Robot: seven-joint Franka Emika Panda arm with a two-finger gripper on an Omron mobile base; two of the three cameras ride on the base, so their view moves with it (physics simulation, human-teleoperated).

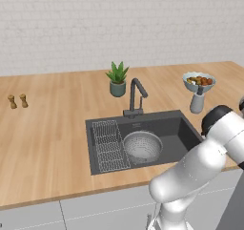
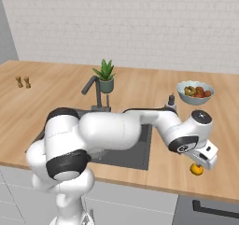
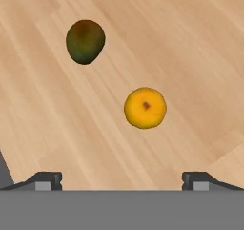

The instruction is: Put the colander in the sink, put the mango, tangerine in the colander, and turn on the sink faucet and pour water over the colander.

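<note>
The silver colander [image 1: 142, 145] sits in the dark sink [image 1: 178, 126], beside the wire rack [image 1: 109, 145]. The faucet [image 1: 137, 93] [image 2: 93, 88] stands behind the basin, and the water is out of view. On the wooden counter right of the sink lie the orange tangerine [image 3: 145, 108] [image 2: 197, 169] and, a little farther off, the dark green mango [image 3: 85, 41]. My gripper [image 3: 122, 180] [image 2: 201, 161] hangs open just above the tangerine, fingertips wide apart and holding nothing. In the right base view the hand hides the mango.
A pale fruit bowl [image 1: 198, 81] [image 2: 195, 92] stands on the counter behind the fruits. A potted plant [image 1: 117, 79] sits behind the faucet. Two small shakers [image 1: 17, 101] stand far left. The counter's front edge runs close to the tangerine.
</note>
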